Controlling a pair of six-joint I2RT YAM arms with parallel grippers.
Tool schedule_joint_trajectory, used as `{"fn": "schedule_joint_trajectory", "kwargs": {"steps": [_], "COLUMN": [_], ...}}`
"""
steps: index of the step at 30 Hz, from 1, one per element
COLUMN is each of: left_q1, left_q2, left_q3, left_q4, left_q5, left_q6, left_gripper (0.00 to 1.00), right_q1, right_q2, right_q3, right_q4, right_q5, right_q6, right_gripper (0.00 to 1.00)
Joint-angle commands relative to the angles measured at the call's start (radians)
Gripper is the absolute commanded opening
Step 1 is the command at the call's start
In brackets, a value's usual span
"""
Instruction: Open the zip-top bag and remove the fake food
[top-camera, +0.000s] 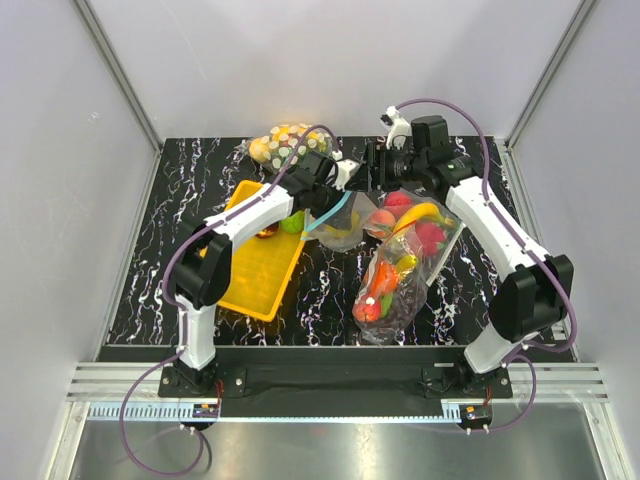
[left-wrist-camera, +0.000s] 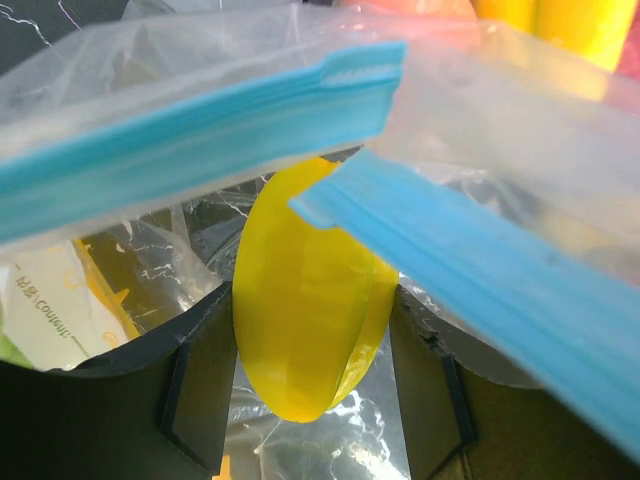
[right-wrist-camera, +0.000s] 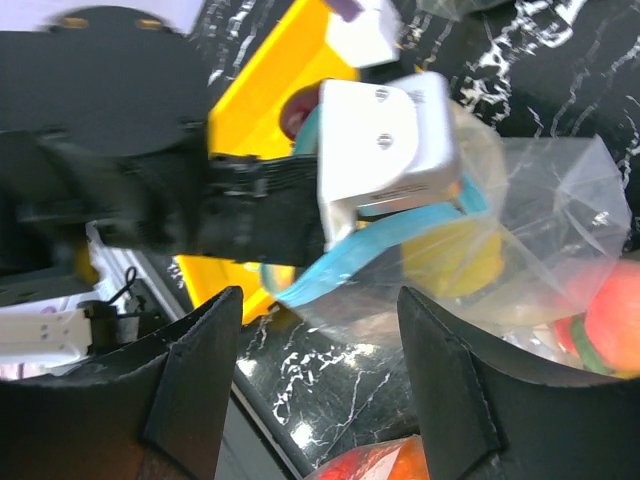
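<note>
The zip-top bag (top-camera: 343, 232) lies mid-table with its blue zip strip (left-wrist-camera: 200, 130) parted. My left gripper (left-wrist-camera: 312, 330) reaches into its mouth, and its fingers (left-wrist-camera: 200, 390) press both sides of a yellow piece of fake food (left-wrist-camera: 305, 300). It also shows in the top view (top-camera: 332, 203). A bright green ball (top-camera: 292, 222) and a dark red fruit (top-camera: 268, 232) lie in the yellow tray (top-camera: 255, 275). My right gripper (right-wrist-camera: 315, 380) is open and empty, hovering just behind the bag (right-wrist-camera: 540, 200), apart from it. It also shows in the top view (top-camera: 372, 170).
A larger clear bag of red and orange fruit (top-camera: 400, 265) lies right of the zip-top bag. A bag with white dots (top-camera: 285, 143) sits at the back. The yellow tray fills the left-middle of the black marbled table (top-camera: 200, 175). Walls enclose the table.
</note>
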Motion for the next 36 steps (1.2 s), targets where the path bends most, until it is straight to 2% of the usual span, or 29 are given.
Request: {"fn": "schedule_joint_trajectory", "kwargs": {"steps": [1,5,8,13,19,22,30,36], "left_q1": [-0.002,-0.002,-0.005,-0.005,-0.005,-0.002,0.027,0.048], "left_q2": [-0.070,-0.092,-0.104,-0.127,-0.139,-0.147,-0.190,-0.199], "left_q3": [0.026,0.031,0.034,0.030,0.019,0.016,-0.016,-0.069], "left_q4": [0.001,-0.010,-0.016,-0.029,-0.045,-0.057,-0.077,-0.069], "left_q5": [-0.004,-0.007,-0.017,-0.026,-0.033,-0.047,-0.067,-0.063], "left_q6": [-0.011,-0.008,-0.008,-0.002,0.004,0.010,0.026,0.032], "left_gripper": [0.00,0.00,0.00,0.00,0.00,0.00,0.00,0.00], "right_q1": [0.016,0.041,0.044,0.052,0.053,0.053,0.052,0.052], "right_q2": [0.009,0.026,0.032,0.048,0.046,0.031,-0.015,-0.051], "right_q3": [0.007,0.011,-0.007,-0.009,-0.023,-0.036,-0.099,-0.131], "right_q4": [-0.003,-0.048,-0.026,-0.016,0.003,0.006,0.018,0.043], "right_q5": [0.073,0.113,0.102,0.081,0.073,0.090,0.137,0.142], "right_q6": [-0.021,-0.055,-0.043,-0.029,-0.009,-0.007,-0.003,0.014], "right_gripper": [0.70,0.69,0.63,0.38,0.16,0.09,0.00,0.00]}}
